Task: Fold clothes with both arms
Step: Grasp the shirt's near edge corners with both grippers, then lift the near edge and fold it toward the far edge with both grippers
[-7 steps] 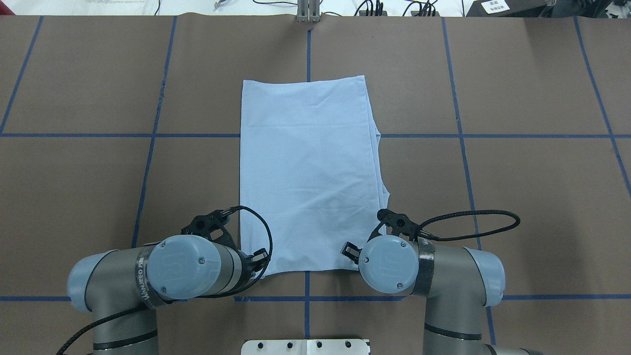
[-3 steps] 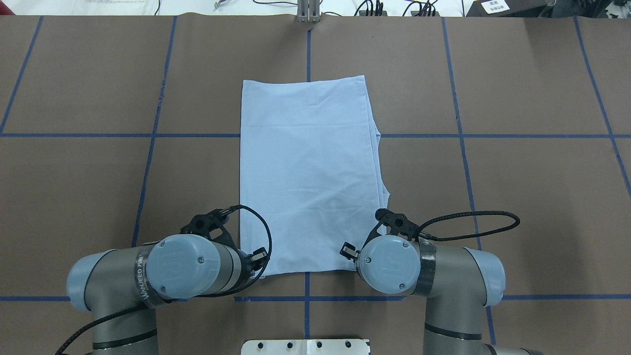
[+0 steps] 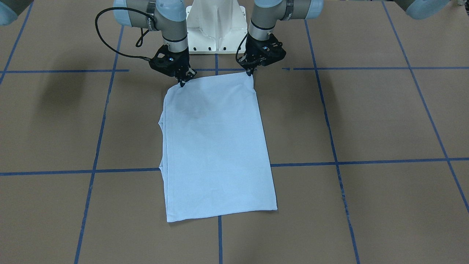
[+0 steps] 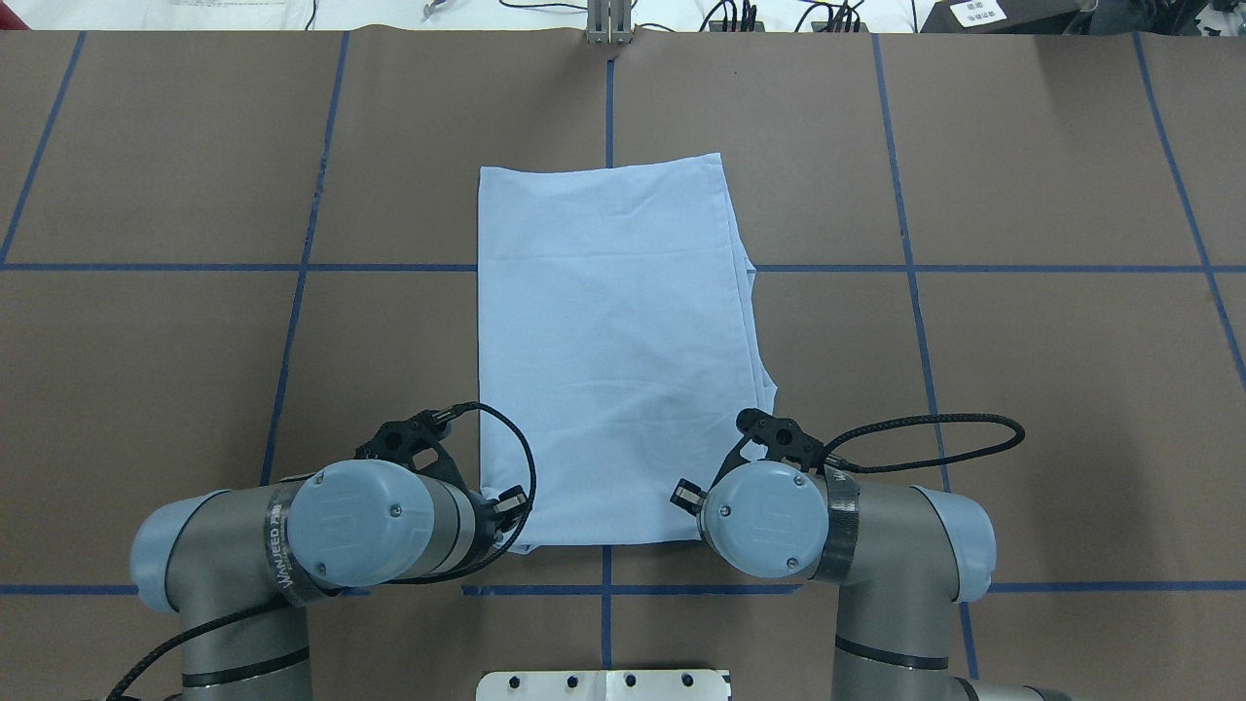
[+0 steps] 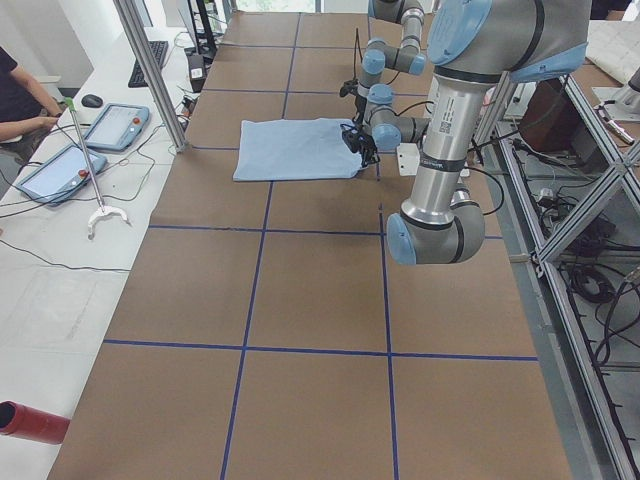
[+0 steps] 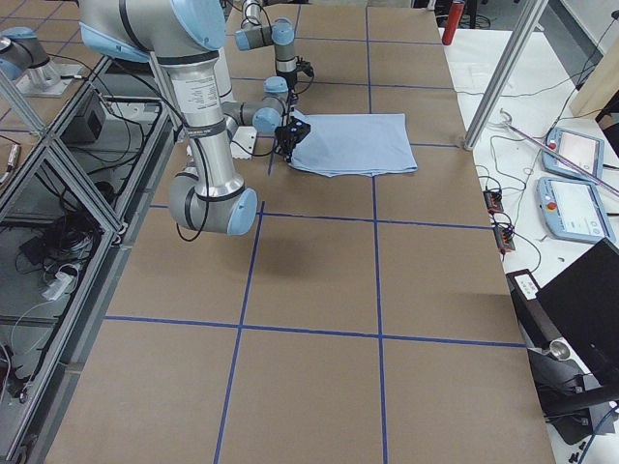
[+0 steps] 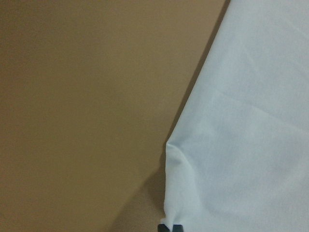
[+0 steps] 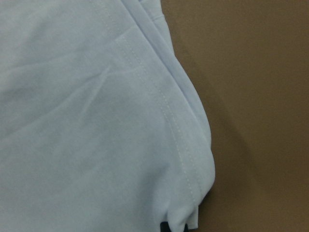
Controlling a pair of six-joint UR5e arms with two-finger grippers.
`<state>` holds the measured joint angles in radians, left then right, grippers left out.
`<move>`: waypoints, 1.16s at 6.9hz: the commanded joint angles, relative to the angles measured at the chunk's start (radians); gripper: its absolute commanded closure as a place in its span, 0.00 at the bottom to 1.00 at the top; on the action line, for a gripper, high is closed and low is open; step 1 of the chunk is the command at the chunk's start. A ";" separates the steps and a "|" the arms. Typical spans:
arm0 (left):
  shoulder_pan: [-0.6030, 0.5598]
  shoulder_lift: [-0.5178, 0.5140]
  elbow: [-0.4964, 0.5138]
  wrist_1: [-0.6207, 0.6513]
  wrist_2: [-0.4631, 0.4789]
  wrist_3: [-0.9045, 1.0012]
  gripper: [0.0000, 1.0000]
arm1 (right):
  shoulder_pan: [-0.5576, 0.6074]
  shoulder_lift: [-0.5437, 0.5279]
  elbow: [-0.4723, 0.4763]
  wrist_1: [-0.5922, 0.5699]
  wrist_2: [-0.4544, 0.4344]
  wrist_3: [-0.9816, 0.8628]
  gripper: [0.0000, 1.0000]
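The light blue T-shirt (image 3: 216, 146) lies flat on the brown table, folded into a long rectangle (image 4: 613, 341). Its print, collar and label are hidden. My left gripper (image 3: 251, 72) is shut on the shirt's near corner on my left side. The left wrist view shows that corner (image 7: 193, 183) pinched and puckered at the fingertips (image 7: 170, 227). My right gripper (image 3: 182, 83) is shut on the other near corner. The right wrist view shows the stitched hem (image 8: 178, 145) bunched at the fingertips (image 8: 166, 226). In the overhead view both wrists cover the pinch points.
The white pedestal base (image 3: 216, 33) stands just behind the grippers. Blue tape lines (image 4: 905, 268) cross the brown table (image 4: 1022, 389). A metal post (image 4: 609, 24) stands at the far edge. Tablets (image 5: 110, 125) and cables lie on the white desk beyond.
Both near corners of the shirt have puckered and the cloth has shifted slightly toward me. Both wrists moved only a little.
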<state>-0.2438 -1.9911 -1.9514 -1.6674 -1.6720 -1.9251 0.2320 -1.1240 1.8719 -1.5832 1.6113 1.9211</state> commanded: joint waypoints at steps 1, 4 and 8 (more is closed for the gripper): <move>0.000 0.002 -0.004 0.000 -0.002 0.002 1.00 | 0.016 0.021 0.010 0.000 0.009 -0.001 1.00; 0.024 0.031 -0.093 0.008 -0.002 0.000 1.00 | 0.021 0.004 0.125 -0.001 0.031 0.002 1.00; 0.168 0.143 -0.337 0.153 -0.002 -0.014 1.00 | -0.075 -0.076 0.319 -0.003 0.151 0.006 1.00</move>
<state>-0.1109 -1.8565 -2.2300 -1.5803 -1.6736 -1.9323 0.1733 -1.1866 2.1584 -1.5861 1.7323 1.9253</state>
